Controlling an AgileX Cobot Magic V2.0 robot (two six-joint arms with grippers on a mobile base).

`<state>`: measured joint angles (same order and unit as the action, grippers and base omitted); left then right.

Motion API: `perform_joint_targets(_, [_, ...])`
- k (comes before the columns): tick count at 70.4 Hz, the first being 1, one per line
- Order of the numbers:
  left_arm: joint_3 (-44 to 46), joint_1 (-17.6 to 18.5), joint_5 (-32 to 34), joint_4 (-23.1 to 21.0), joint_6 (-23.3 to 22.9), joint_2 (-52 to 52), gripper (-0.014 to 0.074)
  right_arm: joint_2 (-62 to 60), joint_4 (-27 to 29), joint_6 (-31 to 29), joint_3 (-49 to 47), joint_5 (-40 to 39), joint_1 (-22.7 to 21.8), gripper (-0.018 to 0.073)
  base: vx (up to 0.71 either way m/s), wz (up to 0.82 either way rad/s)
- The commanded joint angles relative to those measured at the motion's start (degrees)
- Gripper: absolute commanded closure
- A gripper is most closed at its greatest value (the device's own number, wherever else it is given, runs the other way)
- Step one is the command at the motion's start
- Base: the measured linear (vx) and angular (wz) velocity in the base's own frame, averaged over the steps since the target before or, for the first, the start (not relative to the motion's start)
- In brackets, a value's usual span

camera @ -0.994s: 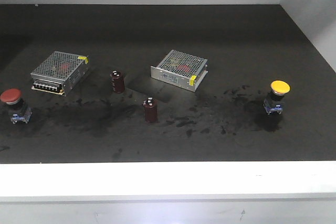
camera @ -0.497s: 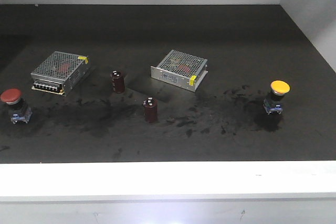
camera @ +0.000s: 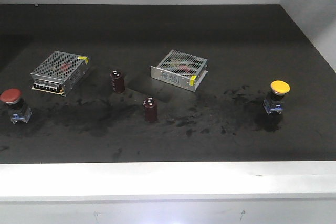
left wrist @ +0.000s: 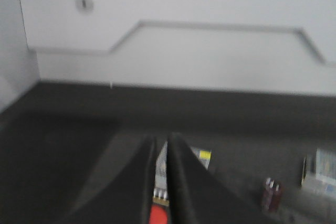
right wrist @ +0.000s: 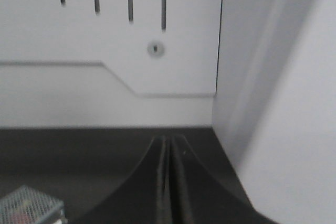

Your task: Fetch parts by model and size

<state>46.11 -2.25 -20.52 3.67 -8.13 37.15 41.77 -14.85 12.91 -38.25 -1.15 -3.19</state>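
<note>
Red-capped push-button switch point(camera: 13, 104) stands upright at the table's far left edge, dark body on a blue base. Yellow-capped push-button switch point(camera: 277, 96) stands upright well apart at the right, same dark body, blue base.

A matte black work surface point(camera: 173, 35), smudged with darker blotches toward its front edge, has a white front rim and pale grey walls. Near the left edge stands a red-capped mushroom push-button switch point(camera: 13, 104) with a dark body and blue base; near the right edge, a yellow-capped mushroom push-button switch point(camera: 276, 96) coloured likewise. Two silver mesh-topped metal boxes point(camera: 59, 72) point(camera: 179, 70) carry yellow tabs. Two dark maroon cylinders point(camera: 117, 81) point(camera: 150, 109) show white-marked tops. Both wrist views show black fingers point(left wrist: 181, 182) point(right wrist: 181, 182).
</note>
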Motion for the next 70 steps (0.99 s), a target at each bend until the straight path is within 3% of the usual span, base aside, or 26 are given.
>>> perform_joint_targets(1, [1.95, -0.07, 2.63, -0.26, -0.16, 2.59, 0.0464, 2.01, -0.03, -0.04, -1.98, -2.54, -0.43, 0.0527, 0.0, 0.0])
perform_joint_targets(14, [1.95, -0.07, -1.81, 0.11, -0.16, 4.31, 0.0223, 2.66, 0.1, -0.04, -1.98, -0.51, -0.43, 0.0365, 0.0, 0.0])
perform_joint_targets(25, [1.95, -0.07, -4.59, 0.99, -0.16, 4.8, 0.0012, 2.66, 0.18, 0.29, -1.98, -0.28, -0.43, 0.0085, 0.0, 0.0])
perform_joint_targets(32, [1.95, -0.07, -6.43, 1.64, -0.16, 4.8, -0.0064, 2.66, 0.18, 0.29, -1.98, 0.11, -0.43, -0.0071, 0.0, 0.0])
perform_joint_targets(38, [1.95, -0.07, -8.05, 1.64, -0.16, 4.8, -0.0074, 2.66, 0.39, 0.29, -1.98, 1.15, -0.43, -0.0169, 0.0, 0.0])
perform_joint_targets(57, [1.99, -0.07, -10.62, 2.93, -0.16, 5.85, -0.0043, 2.66, 2.86, 0.15, -1.98, 5.12, -0.43, -0.0153, 0.0, 0.0])
perform_joint_targets(70, [3.73, -0.07, -17.4, 1.07, 0.42, 11.99, -0.003, 2.66, 2.86, 0.15, -1.98, 5.17, -0.43, -0.0126, 0.0, 0.0])
